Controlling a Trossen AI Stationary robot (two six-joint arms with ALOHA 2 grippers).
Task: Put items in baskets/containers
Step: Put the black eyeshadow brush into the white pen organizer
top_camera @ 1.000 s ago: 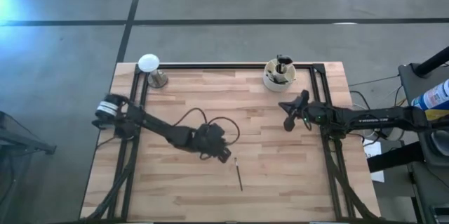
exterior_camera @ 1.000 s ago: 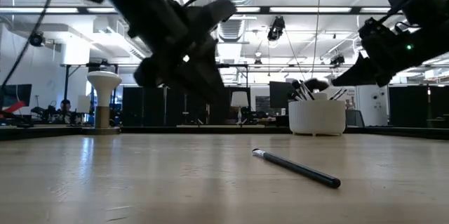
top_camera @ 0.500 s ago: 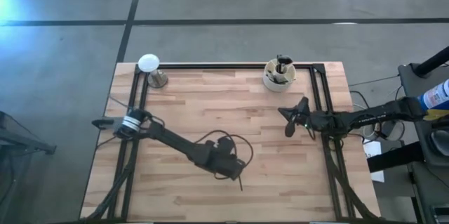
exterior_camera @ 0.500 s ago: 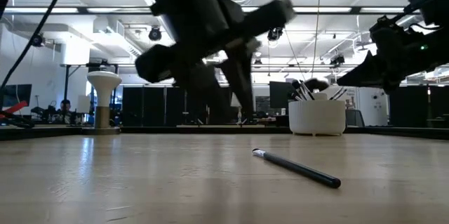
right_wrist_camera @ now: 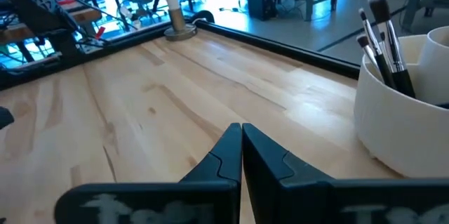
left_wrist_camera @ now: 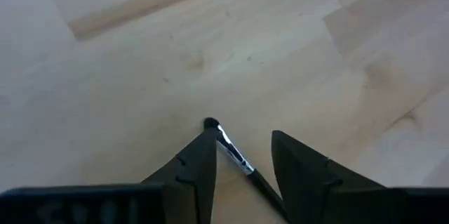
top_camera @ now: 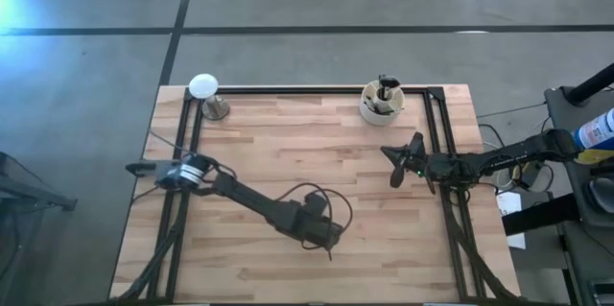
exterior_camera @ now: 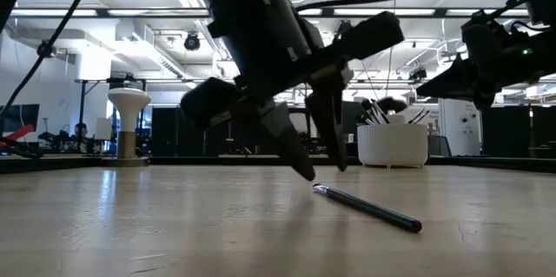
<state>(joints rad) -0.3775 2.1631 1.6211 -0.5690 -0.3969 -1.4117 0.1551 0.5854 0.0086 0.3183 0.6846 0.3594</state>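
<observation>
One thin dark brush (exterior_camera: 369, 207) lies flat on the wooden table, its silver-collared end (left_wrist_camera: 228, 145) between the fingers of my left gripper (left_wrist_camera: 242, 134). That gripper (exterior_camera: 323, 171) is open and slants down just above the table; in the high view it (top_camera: 329, 242) covers most of the brush. I cannot see it touching the brush. The cream-white cup (top_camera: 382, 103) stands at the far edge with several brushes (right_wrist_camera: 382, 34) upright in it. My right gripper (top_camera: 393, 167) hangs shut and empty at the right side, near the cup (right_wrist_camera: 407, 104).
A white disc on a metallic stand (top_camera: 204, 90) stands at the far left corner. A black frame rail (top_camera: 317, 89) runs along the table's far edge and its sides. Bare wood (top_camera: 249, 133) lies between the two arms.
My left gripper has gone toward the table's near right, down to the lying brush, and has rolled so that its fingers now stand on either side of the brush's end. The brush has not moved. My right gripper has swung a little at the right side and stays shut.
</observation>
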